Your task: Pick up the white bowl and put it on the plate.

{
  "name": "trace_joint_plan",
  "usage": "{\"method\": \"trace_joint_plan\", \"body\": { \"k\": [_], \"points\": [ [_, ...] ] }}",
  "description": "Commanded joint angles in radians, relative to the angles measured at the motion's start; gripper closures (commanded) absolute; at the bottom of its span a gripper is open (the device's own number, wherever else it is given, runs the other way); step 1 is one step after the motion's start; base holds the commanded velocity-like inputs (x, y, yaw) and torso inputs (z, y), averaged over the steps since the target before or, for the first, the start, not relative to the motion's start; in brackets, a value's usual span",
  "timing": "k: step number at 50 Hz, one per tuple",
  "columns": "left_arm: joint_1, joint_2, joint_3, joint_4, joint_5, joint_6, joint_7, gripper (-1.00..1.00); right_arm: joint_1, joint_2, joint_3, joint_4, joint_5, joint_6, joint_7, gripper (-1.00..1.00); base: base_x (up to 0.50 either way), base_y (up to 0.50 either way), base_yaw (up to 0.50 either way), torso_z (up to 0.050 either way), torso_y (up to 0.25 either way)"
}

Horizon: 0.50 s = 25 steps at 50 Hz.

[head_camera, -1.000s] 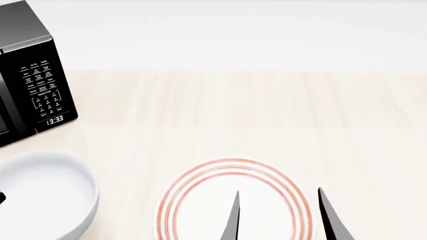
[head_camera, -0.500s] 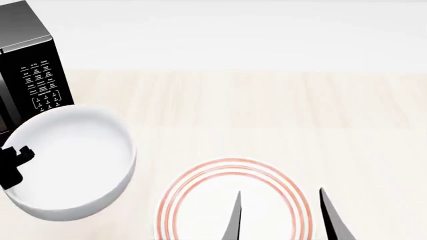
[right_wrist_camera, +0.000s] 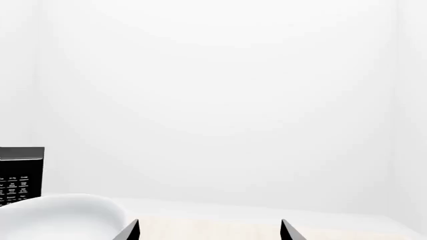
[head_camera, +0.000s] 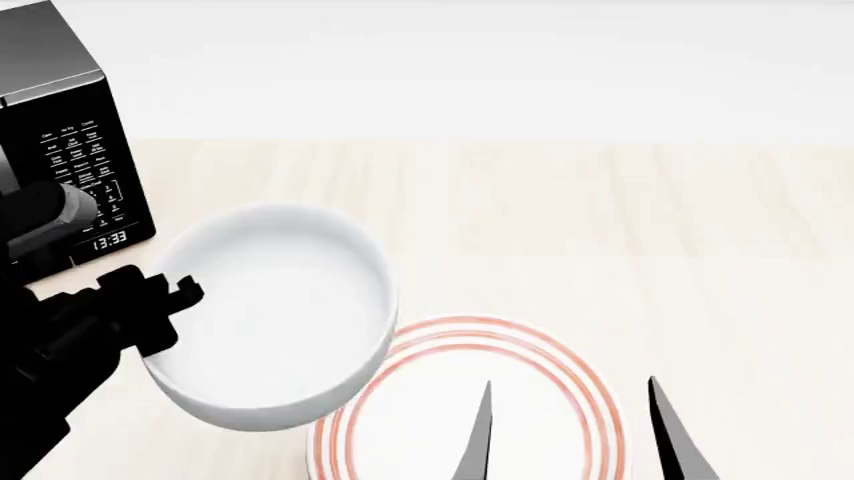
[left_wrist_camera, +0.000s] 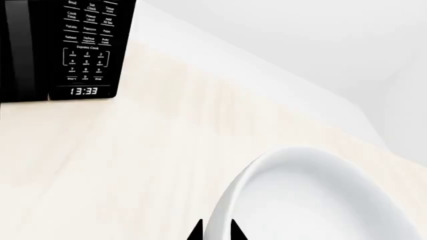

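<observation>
Lifted and carried rightward, the white bowl [head_camera: 274,315] now overlaps the plate [head_camera: 534,400]; left gripper [left_wrist_camera: 215,231] apparently pinches its rim, right gripper [head_camera: 571,430] gapes idle.

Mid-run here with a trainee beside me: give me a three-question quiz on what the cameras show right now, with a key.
1. True or false: the white bowl already sits centred on the plate.
2. Which hand grips the bowl's rim? A) left hand B) right hand C) neither
3. Fill in: the clock on the microwave reads ____.

Key
1. False: in the head view the bowl is to the plate's left, covering only its left edge.
2. A: the left wrist view shows its fingers either side of the rim; the right hand is open over the plate, holding nothing.
3. 13:33
</observation>
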Motion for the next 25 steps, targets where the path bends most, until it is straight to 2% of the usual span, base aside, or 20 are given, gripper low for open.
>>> {"method": "trace_joint_plan", "body": {
  "k": [1, 10, 25],
  "points": [
    [-0.057, 0.086, 0.011, -0.057, 0.022, -0.019, 0.021, 1.00, -0.002, 0.004, 0.005, -0.001, 0.007, -0.003, 0.004, -1.00, 0.00, 0.00, 0.00, 0.000, 0.000],
    [-0.098, 0.152, 0.032, -0.110, 0.033, -0.037, 0.045, 1.00, -0.003, 0.007, 0.006, 0.000, 0.011, -0.006, 0.007, -1.00, 0.00, 0.00, 0.00, 0.000, 0.001],
    [-0.084, 0.234, 0.067, -0.181, 0.061, -0.029, 0.093, 1.00, -0.002, 0.010, 0.004, 0.004, 0.012, -0.011, 0.010, -1.00, 0.00, 0.00, 0.00, 0.000, 0.001]
  ]
}}
